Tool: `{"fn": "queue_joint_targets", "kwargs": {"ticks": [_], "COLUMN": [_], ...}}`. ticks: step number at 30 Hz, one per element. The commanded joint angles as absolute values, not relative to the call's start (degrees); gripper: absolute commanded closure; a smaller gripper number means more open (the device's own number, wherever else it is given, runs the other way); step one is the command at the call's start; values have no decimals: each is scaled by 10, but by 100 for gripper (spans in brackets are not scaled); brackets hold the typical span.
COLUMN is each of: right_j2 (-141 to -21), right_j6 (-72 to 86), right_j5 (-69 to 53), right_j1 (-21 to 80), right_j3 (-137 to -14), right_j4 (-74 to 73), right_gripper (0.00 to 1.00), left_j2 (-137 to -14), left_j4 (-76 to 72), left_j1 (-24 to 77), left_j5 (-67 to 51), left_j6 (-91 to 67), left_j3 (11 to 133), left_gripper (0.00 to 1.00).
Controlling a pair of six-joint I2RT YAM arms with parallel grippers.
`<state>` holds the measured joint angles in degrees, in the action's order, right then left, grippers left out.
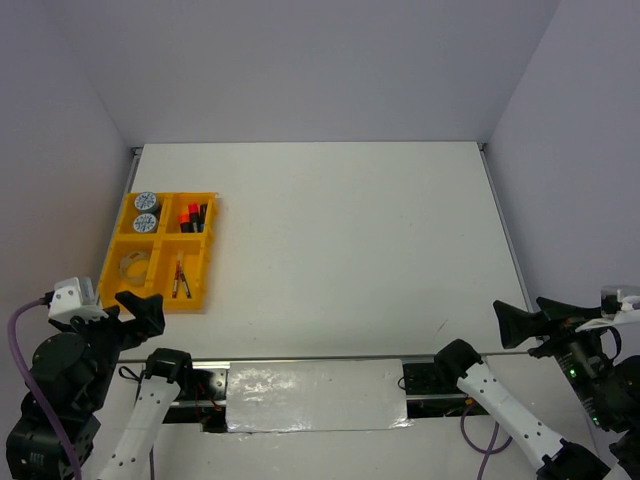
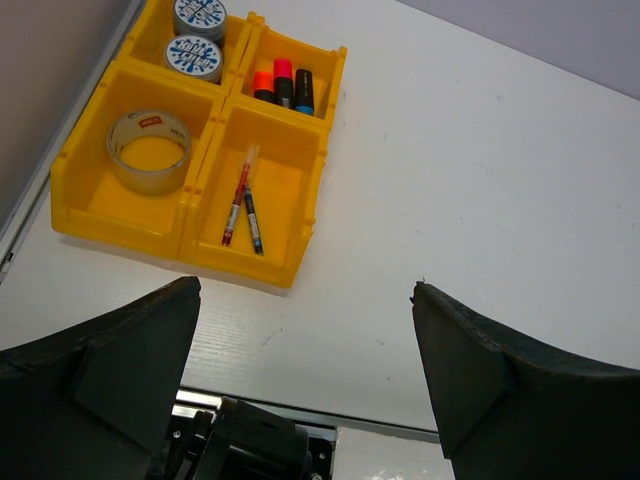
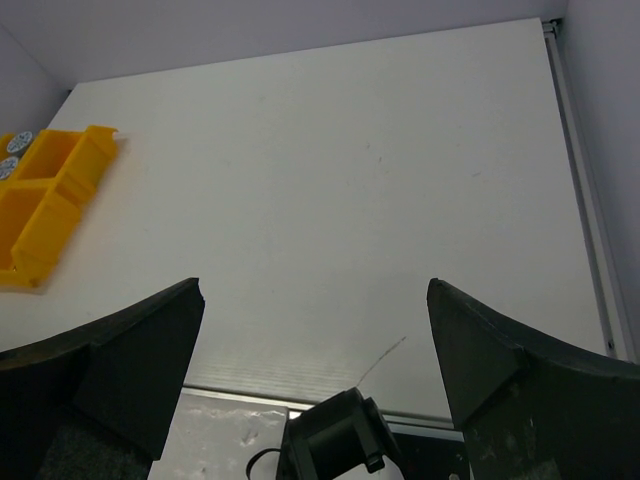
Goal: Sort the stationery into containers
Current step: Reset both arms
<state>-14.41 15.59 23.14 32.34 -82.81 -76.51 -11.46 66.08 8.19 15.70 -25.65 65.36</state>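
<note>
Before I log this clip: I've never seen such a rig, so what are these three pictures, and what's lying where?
The machine is two robot arms bolted at the table's near edge. One picture looks down from above and behind them; the other two come from cameras on each wrist, so the dark shapes at their bottom corners are that arm's own fingers.

The left gripper and right gripper are both open and hold nothing.

On the white table sits a yellow tray with four compartments: two patterned rolls, three highlighters, a tape ring, and two pens.
</note>
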Motion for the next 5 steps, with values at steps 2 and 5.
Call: {"fn": "queue_joint_targets", "kwargs": {"ticks": [2,5], "right_j2": [-142,-142], "right_j6": [157,158], "right_j5": [240,239], "right_j1": [322,321], "right_j3": [-822,-816], "right_j4": [-754,-749], "right_gripper": [0,0], "left_j2": [-115,-115], "left_j4": [649,648], "left_j1": [87,93], "left_j5": [162,166], "left_j6": [-255,-257], "left_j3": [657,658], "left_gripper": [1,1]}}
